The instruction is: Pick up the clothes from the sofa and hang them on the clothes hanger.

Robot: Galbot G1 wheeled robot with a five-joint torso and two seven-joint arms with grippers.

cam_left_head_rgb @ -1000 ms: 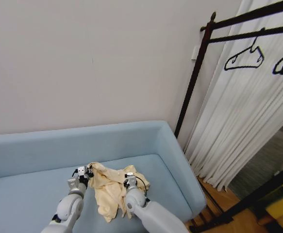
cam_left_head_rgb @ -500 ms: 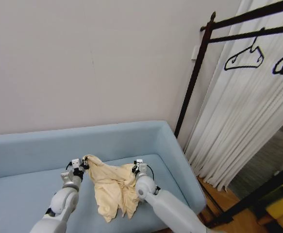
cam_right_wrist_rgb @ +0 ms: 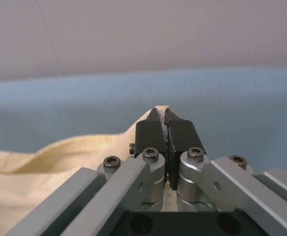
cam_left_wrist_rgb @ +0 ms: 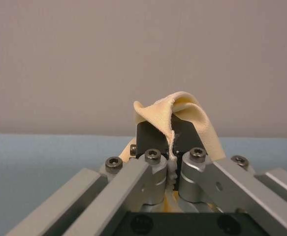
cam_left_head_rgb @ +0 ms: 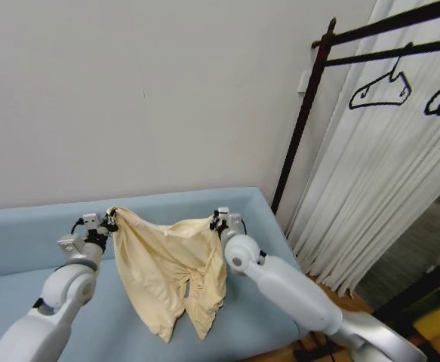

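Now; left pincer (cam_left_head_rgb: 111, 221), right pincer (cam_left_head_rgb: 218, 220) higher, wider apart; garment (cam_left_head_rgb: 167, 264) spread

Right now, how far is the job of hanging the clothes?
Done: the yellow garment is picked up, spread above the sofa. In hand: left gripper and right gripper each shut on a top corner. Remaining: carrying it to the empty hanger on the rack.

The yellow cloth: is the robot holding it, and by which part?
Yes: the left gripper and right gripper each pinch an upper corner of the yellow cloth, which hangs between them.
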